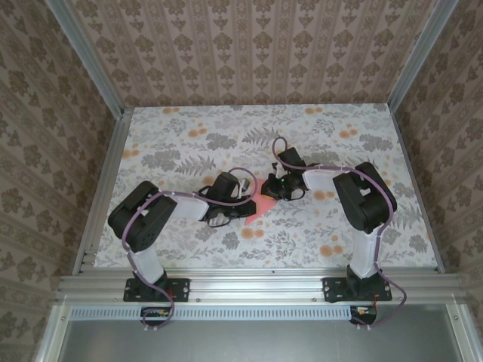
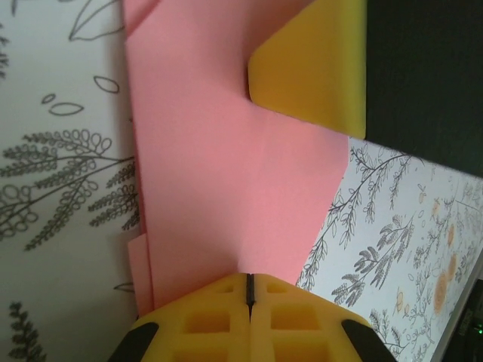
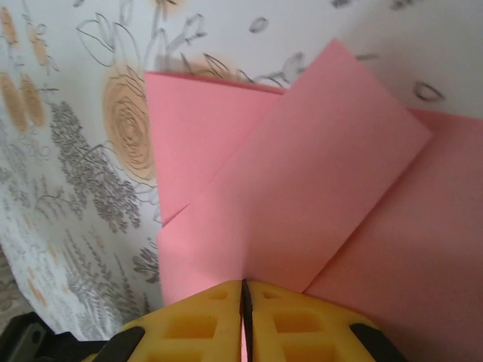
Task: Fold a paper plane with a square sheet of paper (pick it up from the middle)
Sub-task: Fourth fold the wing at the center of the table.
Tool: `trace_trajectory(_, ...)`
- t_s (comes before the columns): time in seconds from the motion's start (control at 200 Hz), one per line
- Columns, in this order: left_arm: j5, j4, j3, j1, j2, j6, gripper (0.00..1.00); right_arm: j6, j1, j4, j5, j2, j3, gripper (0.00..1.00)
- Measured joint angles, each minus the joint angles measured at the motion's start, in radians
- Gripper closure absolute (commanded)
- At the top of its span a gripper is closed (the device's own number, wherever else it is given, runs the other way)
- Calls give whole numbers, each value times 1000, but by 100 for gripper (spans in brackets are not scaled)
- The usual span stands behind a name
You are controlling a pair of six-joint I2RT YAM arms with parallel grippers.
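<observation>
From above, the floral table (image 1: 151, 143) carries the pink paper plane (image 1: 262, 207) at its middle, slightly nearer the front edge, both arms meeting over it. The right wrist view shows overlapping folded flaps and the right gripper (image 3: 244, 294) slightly open at a pink sliver. The left wrist view shows the left gripper (image 2: 249, 290) closed at the paper's edge, with the other gripper's yellow finger (image 2: 313, 68) lying over the sheet opposite.

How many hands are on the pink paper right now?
2. The left hand, shut, touches the paper plane from the left; the right hand, slightly open, touches it from the right.
</observation>
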Motion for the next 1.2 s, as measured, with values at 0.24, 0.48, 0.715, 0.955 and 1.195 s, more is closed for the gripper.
trace_trajectory(0.24,27,-99,52,27,-3,-2,95,0,3,0,-4,14,13,88)
trace_trajectory(0.48,39,-130,122,44,27,3,93,0,3,0,-5,17,16,88)
trace_trajectory(0.715,40,-159,138,44,64,25,94,0,3,-23,-3,24,32,88)
trace_trajectory(0.955,41,-183,108,38,32,74,94,-1,4,-71,4,37,63,88)
trace_trajectory(1.195,50,-231,46,13,-35,114,94,0,5,-100,8,45,82,88)
